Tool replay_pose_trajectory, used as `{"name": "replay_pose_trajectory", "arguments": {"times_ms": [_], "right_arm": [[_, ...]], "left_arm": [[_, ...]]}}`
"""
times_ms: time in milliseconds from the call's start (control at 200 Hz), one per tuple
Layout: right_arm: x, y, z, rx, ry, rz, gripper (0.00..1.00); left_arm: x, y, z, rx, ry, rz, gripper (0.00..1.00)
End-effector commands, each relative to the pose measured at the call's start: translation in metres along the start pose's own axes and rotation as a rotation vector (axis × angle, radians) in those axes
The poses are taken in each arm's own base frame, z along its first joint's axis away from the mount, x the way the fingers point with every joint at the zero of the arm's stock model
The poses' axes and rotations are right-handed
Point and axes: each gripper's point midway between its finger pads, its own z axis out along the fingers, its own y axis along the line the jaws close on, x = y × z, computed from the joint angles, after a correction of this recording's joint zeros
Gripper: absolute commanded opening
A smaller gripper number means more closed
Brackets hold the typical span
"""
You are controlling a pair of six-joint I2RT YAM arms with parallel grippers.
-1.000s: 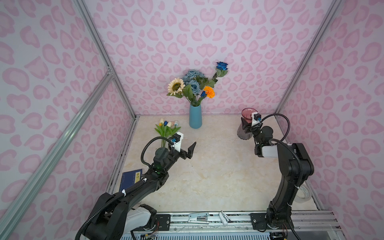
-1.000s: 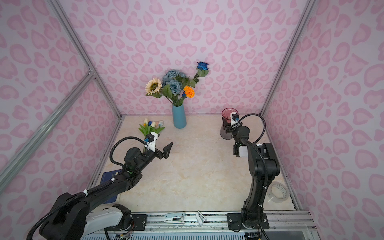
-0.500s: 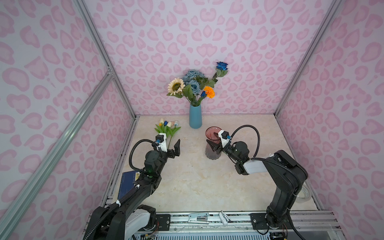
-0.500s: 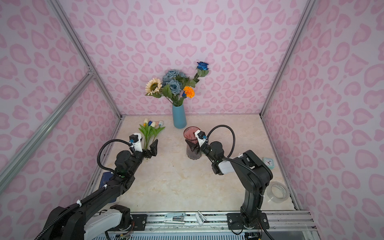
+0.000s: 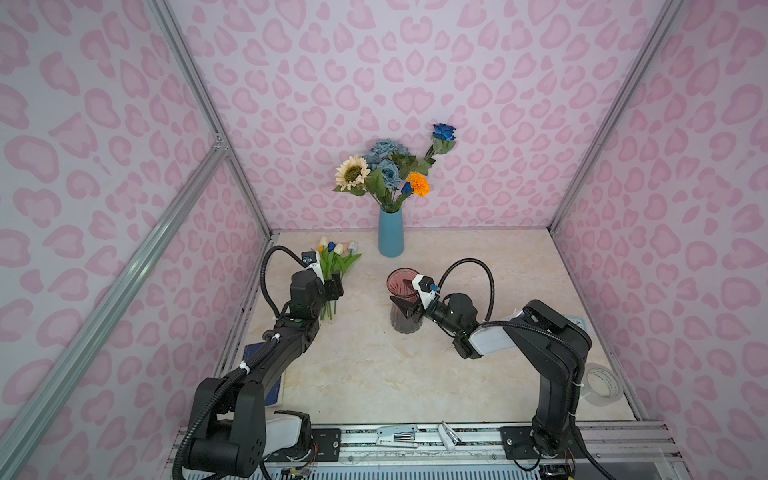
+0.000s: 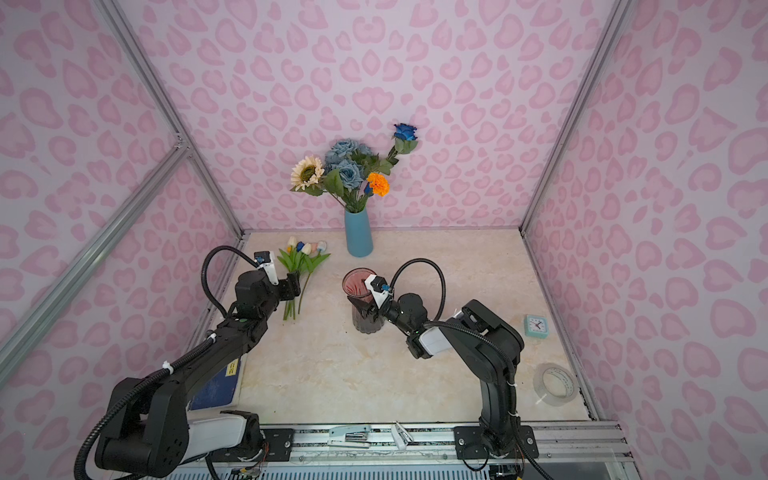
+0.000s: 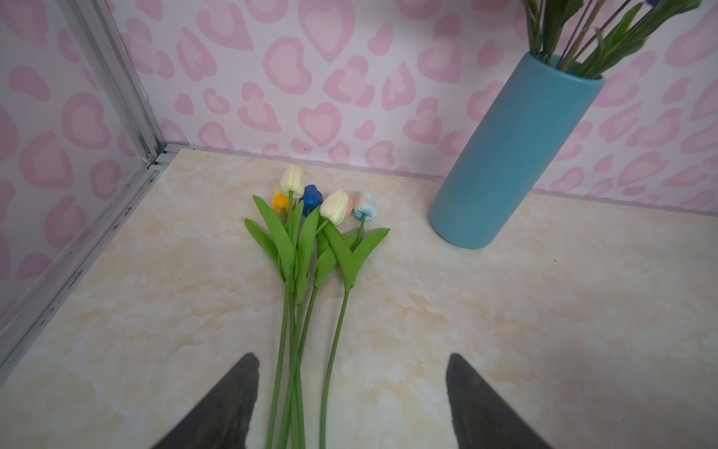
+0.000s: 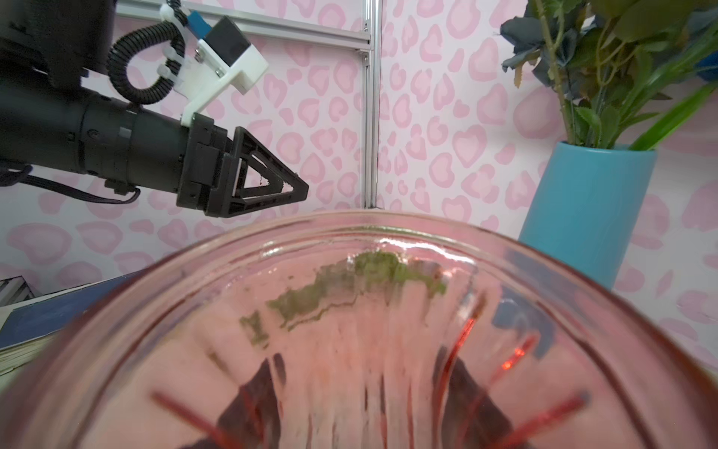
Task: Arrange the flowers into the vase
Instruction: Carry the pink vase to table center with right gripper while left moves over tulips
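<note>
Pink walls (image 5: 374,62) have darker heart-ish blotches, and there's a cream marbled tabletop (image 5: 415,374). Matte teal cylinder vase (image 5: 390,232), rosy see-through glass vase (image 5: 400,286), green-stemmed tulips (image 7: 307,248) in cream, yellow, blue.

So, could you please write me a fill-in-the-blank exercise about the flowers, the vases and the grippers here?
1. The tulips lie flat on the ___.
2. The jaws of the left gripper stand ___ on either side of the tulip stems.
3. The right gripper holds the pink glass vase, which is ___, not tilted.
4. The blue vase holds the cream ___.
Missing words: table; open; upright; sunflower.
</note>
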Motion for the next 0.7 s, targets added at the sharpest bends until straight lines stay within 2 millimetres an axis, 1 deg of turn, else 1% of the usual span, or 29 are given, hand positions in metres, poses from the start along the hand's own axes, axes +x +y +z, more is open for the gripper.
{"name": "replay_pose_trajectory", "arguments": {"times_ms": [0, 85, 130, 200, 400, 545, 610, 695], "right_arm": [[-0.019, 0.004, 0.001, 0.0, -0.087, -0.035, 0.3], [-0.014, 0.005, 0.002, -0.006, -0.08, -0.031, 0.33], [-0.015, 0.006, 0.001, -0.006, -0.084, -0.028, 0.35], [-0.017, 0.006, -0.001, -0.003, -0.093, -0.024, 0.39], [-0.025, 0.002, -0.005, 0.025, -0.107, -0.022, 0.54], [-0.036, -0.004, -0.01, 0.055, -0.107, -0.02, 0.75], [-0.04, -0.005, -0.012, 0.063, -0.106, -0.031, 0.79], [-0.037, -0.006, -0.014, 0.068, -0.094, -0.045, 0.81]], "left_arm": [[0.014, 0.019, 0.008, -0.092, 0.105, 0.024, 0.77], [0.02, 0.023, 0.018, -0.115, 0.173, 0.041, 0.75], [0.024, 0.025, 0.023, -0.122, 0.204, 0.048, 0.75], [0.024, 0.025, 0.029, -0.122, 0.22, 0.048, 0.73], [0.016, 0.021, 0.035, -0.099, 0.21, 0.043, 0.74], [0.014, 0.02, 0.036, -0.1, 0.213, 0.047, 0.75], [0.015, 0.022, 0.038, -0.11, 0.218, 0.051, 0.77], [0.018, 0.024, 0.042, -0.12, 0.236, 0.053, 0.77]]}}
